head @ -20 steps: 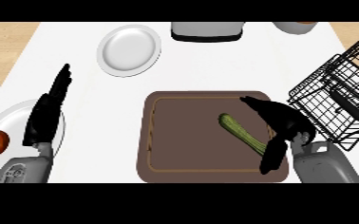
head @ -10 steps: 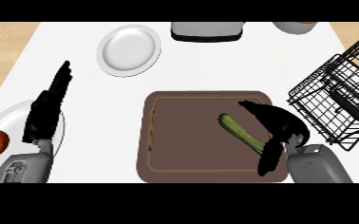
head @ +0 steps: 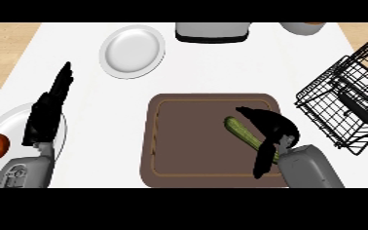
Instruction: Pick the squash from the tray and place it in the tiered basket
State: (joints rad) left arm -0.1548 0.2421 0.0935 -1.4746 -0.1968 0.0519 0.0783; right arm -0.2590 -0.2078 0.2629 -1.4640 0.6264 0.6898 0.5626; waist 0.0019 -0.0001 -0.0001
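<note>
Brown tray [head: 194, 175] lies nearest us, and on its right half we see the green squash [head: 241, 129] lying aslant. Our right hand [head: 271, 124] arches over the squash's near end, fingers stretched out and spread from the thumb, not closed on it. Our left hand [head: 46, 113] rests open at the left edge, fingers straight, over a white plate's rim [head: 63, 131]. Right of the tray stands the black wire tiered basket [head: 338, 102]. Farther back sits a second white plate [head: 131, 51].
</note>
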